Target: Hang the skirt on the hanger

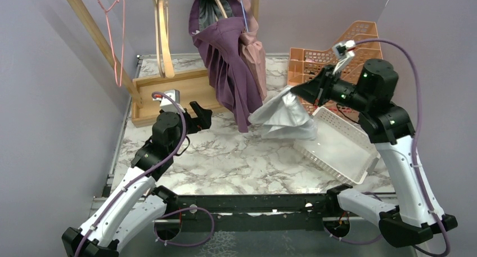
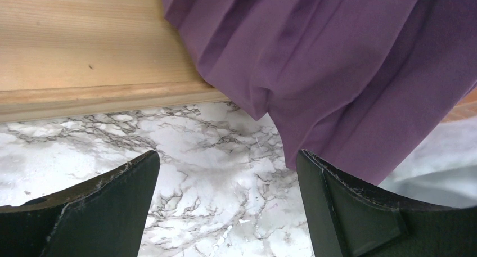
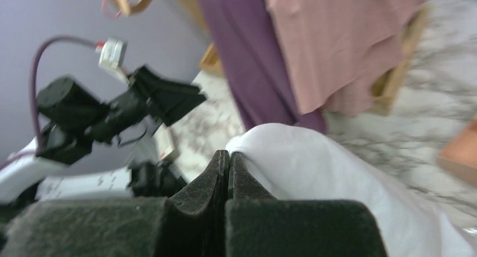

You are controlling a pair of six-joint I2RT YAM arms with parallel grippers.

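Skirt (image 1: 284, 117) — white, bunched — hangs from my right gripper (image 1: 296, 90), jaws clamped on its edge, above the white basket (image 1: 344, 151) at the table's (image 1: 236, 156) right edge, while my left gripper (image 1: 198, 117) sits jaws wide apart by the wooden rack base (image 1: 185, 87), just left of the purple garment's lower end.

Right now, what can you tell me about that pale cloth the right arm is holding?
The skirt is a silvery-white, smooth, slightly shiny fabric, bunched into soft folds. The right hand is shut on its upper edge, so it hangs in a loose, crumpled drape. Its lower part falls by the left end of the white basket. It sits close to the hanging purple garment; whether they touch is unclear.
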